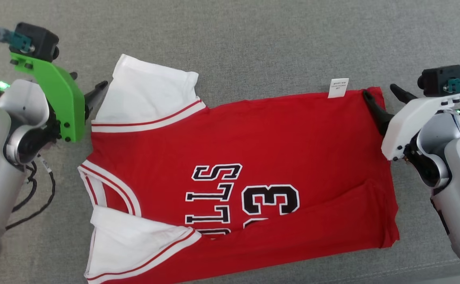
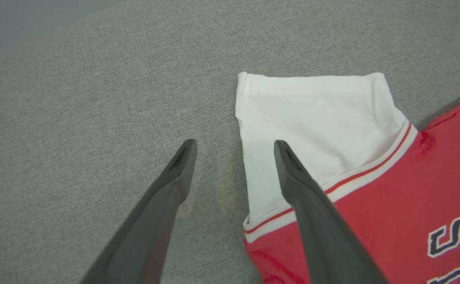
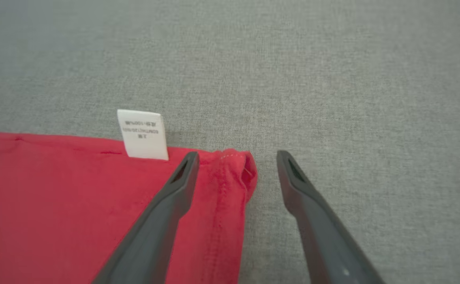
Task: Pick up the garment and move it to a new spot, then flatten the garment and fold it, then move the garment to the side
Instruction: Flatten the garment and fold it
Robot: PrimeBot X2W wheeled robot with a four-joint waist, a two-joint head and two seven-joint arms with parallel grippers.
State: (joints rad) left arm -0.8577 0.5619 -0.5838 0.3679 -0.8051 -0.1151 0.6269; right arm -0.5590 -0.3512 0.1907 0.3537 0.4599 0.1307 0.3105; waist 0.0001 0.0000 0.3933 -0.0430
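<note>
The garment [image 1: 253, 165], a red jersey with white sleeves, is spread on the grey surface [image 1: 253, 39] at the middle of the head view. Its long axis runs from left to right across the frame, with the neck end at the left and the hem at the right. A strip along its lower edge appears to be turned over already.

The left tool [image 1: 89, 79] is held spread at the upper left, just beside the upper white sleeve [image 1: 151, 90]. In the left wrist view the sleeve's outer edge is seen between the fingers [image 2: 293, 173].

The right tool [image 1: 380, 90] is likewise spread at the upper right. In the right wrist view the hem corner [image 3: 245, 169] is straddled, near the care label [image 1: 338, 87]. Nothing is pinched by either tool.

Both forearms are brought in from the frame's sides, with the wrists bent inward. Each arm is equally near its own corner, so a two-handed pinch of the upper edge is judged to be the coming move.
</note>
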